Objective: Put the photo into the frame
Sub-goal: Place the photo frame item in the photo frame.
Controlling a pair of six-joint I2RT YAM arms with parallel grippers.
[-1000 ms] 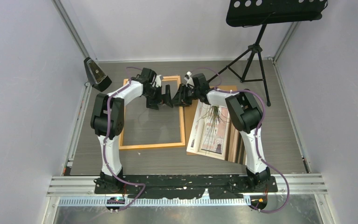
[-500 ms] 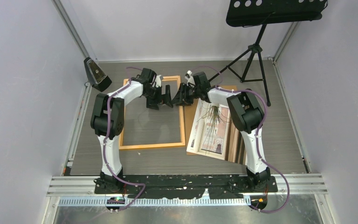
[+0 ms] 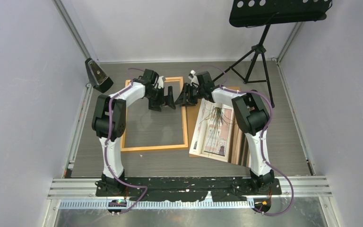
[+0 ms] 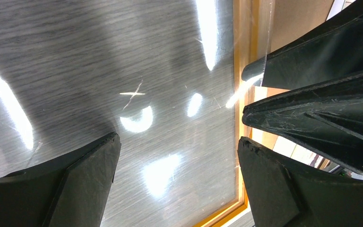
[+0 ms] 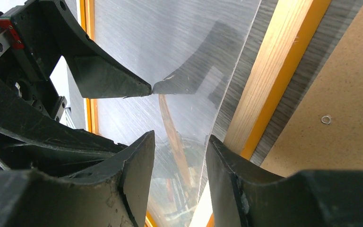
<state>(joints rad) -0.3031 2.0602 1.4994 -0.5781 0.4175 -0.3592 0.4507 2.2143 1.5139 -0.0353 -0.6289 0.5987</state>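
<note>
- The left tool (image 4: 177, 142) gapes wide above the clear sheet (image 5: 184, 47); the right tool (image 5: 179, 139) stands half apart around the sheet's raised edge, unclamped.
- The photo (image 3: 215, 132) lies just beside the frame (image 3: 153, 148), not in it.
- Risks: the sheet may slip free, and the crowded tools may collide.

The dark wood-grain tabletop (image 3: 170, 163) carries the orange frame (image 3: 154, 147), lying flat left of centre with a clear sheet (image 5: 170, 38) over its opening. Just right of it the photo (image 3: 216, 135) lies face up and slightly tilted, partly over a brown backing board (image 5: 340, 71). A tripod stand (image 3: 257, 52) has its feet at the far right, and a black wedge-shaped object (image 3: 97, 74) sits at the far left corner.
</note>
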